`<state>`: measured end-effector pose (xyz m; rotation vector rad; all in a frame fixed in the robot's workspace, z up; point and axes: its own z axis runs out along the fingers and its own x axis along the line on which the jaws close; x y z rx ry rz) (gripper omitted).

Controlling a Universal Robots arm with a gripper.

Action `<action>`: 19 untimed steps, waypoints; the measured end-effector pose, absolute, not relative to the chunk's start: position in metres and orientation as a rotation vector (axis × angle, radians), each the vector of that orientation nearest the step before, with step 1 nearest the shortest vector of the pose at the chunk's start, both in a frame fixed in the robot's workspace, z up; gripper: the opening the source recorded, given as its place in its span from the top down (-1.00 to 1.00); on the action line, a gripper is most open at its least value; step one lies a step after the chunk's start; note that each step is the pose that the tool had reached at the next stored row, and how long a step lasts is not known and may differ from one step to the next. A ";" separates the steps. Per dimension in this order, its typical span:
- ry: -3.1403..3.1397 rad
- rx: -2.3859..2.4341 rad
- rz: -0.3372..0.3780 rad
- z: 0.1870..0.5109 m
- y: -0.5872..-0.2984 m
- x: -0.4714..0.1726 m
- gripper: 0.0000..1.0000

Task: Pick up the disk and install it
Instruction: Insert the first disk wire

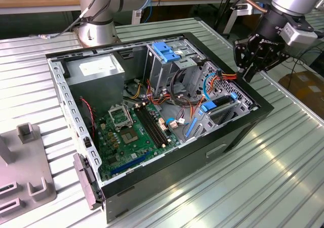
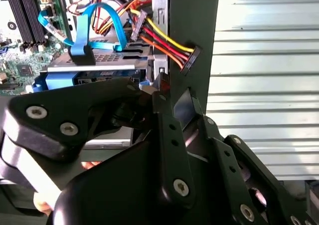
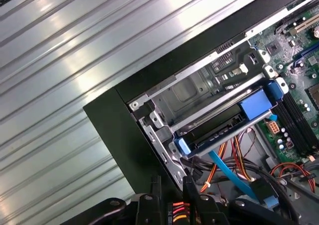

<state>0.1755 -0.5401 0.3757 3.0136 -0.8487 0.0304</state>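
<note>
In the exterior view, an open computer case [image 1: 238,132] lies on its side on a ribbed metal table [image 1: 283,177]. The gripper [image 1: 249,74] hangs above the case's corner at the exterior view's right, just outside its rim. It is partly open, and it carries nothing that we can see. The disk [image 1: 221,104], a dark body in a bright blue bracket, lies in a metal drive cage inside that same corner of the case, below the gripper and apart from it. Deeper inside the case are the green motherboard [image 1: 131,132] and a grey power supply [image 1: 96,74] with a white label.

In the second wrist view, the gripper's black linkage fills the foreground. Beyond it, inside the case, the disk [image 2: 99,70] stands on edge in its cage. A blue data cable [image 2: 107,15] loops above the disk. A black power connector [image 2: 192,53] on yellow, red and orange wires rests against the case wall.

In the first wrist view, the disk [image 3: 224,125] stands on edge in the cage [image 3: 184,93] at the case's corner. The gripper [image 3: 173,190] is near the case rim and clear of the disk.
</note>
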 end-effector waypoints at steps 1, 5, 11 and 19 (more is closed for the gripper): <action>-0.847 3.014 0.030 0.375 -0.537 0.177 0.37; -0.844 3.015 0.030 0.372 -0.524 0.181 0.37; -0.842 3.015 0.031 0.370 -0.517 0.183 0.37; -0.842 3.015 0.030 0.370 -0.516 0.184 0.37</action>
